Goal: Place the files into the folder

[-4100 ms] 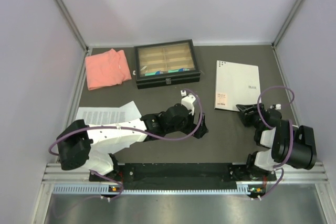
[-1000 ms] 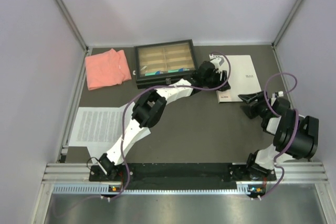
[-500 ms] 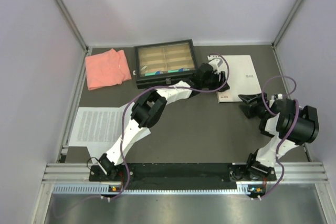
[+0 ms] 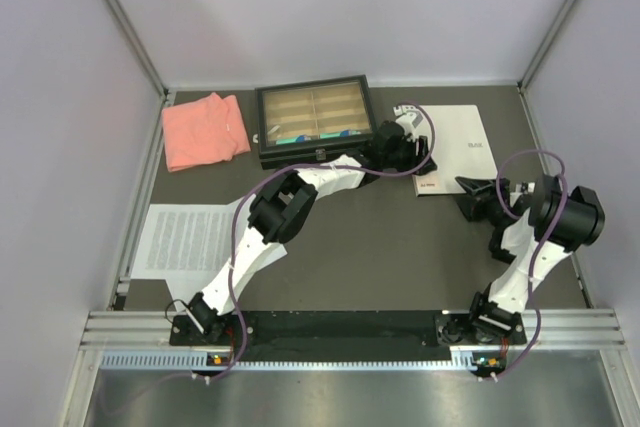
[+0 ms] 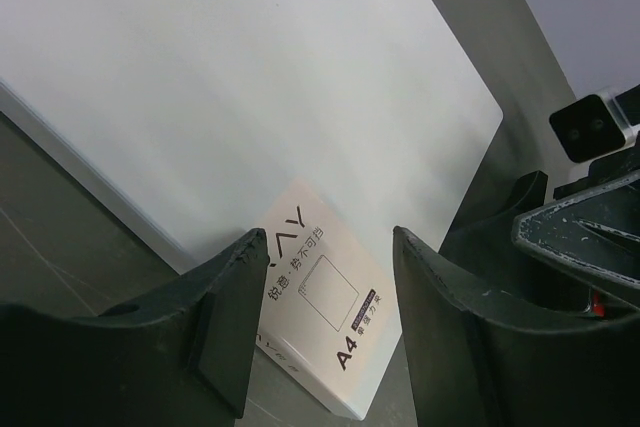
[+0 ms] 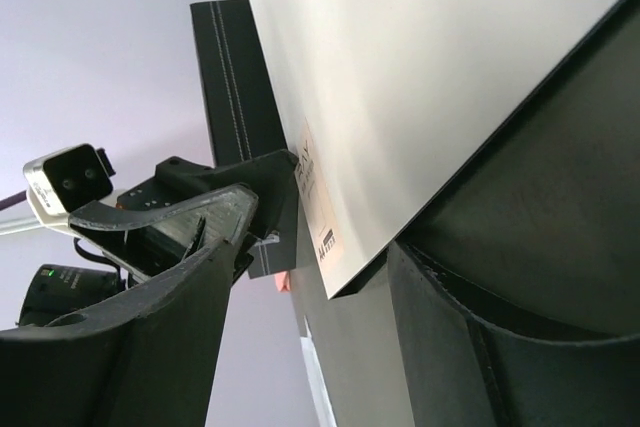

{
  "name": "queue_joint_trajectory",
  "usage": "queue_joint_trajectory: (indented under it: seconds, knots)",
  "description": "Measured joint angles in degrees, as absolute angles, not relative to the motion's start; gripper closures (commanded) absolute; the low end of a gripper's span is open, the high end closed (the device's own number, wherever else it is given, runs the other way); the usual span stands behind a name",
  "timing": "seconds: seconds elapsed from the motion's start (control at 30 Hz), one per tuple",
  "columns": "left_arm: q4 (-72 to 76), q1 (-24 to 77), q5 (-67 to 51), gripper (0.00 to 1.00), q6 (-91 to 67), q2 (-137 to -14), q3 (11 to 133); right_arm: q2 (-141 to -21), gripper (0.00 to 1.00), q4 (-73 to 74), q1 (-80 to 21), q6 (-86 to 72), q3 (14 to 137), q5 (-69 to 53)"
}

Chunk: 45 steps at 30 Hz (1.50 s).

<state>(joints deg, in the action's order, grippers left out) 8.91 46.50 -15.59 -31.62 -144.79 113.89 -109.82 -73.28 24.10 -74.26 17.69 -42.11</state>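
Jaws of the left gripper (image 4: 408,157) stand spread, empty, at the folder's (image 4: 458,142) labelled near corner. In the left wrist view the white cover (image 5: 250,77) fills the space ahead of the left gripper (image 5: 328,239), and the tan label (image 5: 322,299) with its "A4" print lies in the gap between the two fingers. Whether either finger touches the cover I cannot tell.

Opposite them, the right gripper (image 4: 468,193) points at the same corner from the other side, its jaws also spread and holding nothing. From the right wrist the folder (image 6: 420,77) shows closed, white side up. Its corner reaches into the gap of the right gripper (image 6: 330,247), with the label (image 6: 320,217) just ahead of the tips. The left fingers face it close by, just past that corner. Contact is unclear here too.

The files (image 4: 185,237) lie flat on the table (image 4: 380,247), well apart from both pairs of jaws, back beside the left arm's lower links. A black-framed tray (image 4: 320,155) sits just beside the left jaws, and a pink cloth (image 4: 205,130) lies beyond the tray.
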Motion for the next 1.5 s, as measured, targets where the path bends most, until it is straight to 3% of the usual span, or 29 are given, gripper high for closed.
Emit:
queue_joint_trajectory:
  seconds: [0.33,0.53,0.67,0.8,1.03,1.2,1.33,1.5]
  knots:
    - [9.06,46.46,-15.84,0.43,-32.10,-144.81,113.78,-114.80,0.40,-82.19,22.87,-78.96,17.67,-39.59]
    - [9.04,46.44,-16.32,0.43,-33.08,-144.81,113.75,-115.04,0.48,-82.37,19.94,-80.18,17.76,-34.11]
    - [9.04,46.44,-16.78,0.44,-33.12,-144.81,113.75,-116.03,0.67,-81.45,16.56,-80.58,18.94,-30.65]
    - [9.02,46.41,-17.10,0.39,-33.08,-144.81,113.75,-117.58,1.00,-80.31,14.68,-80.77,20.10,-28.67]
    - [3.25,46.41,-17.78,0.19,-31.29,-142.04,113.82,-113.89,1.00,-76.49,14.74,-77.82,20.60,-29.76]
    - [-0.58,46.44,-18.39,0.15,-31.24,-129.27,102.59,-94.85,1.00,-55.88,14.39,-63.66,23.16,-30.70]
    - [-1.63,46.44,-16.88,0.15,-31.83,-112.88,88.49,-75.94,1.00,-28.67,11.40,-48.05,28.45,-25.47]
    - [-2.81,46.44,-15.00,0.12,-33.85,-95.92,77.97,-61.69,1.00,-5.19,6.92,-36.07,32.47,-18.28]
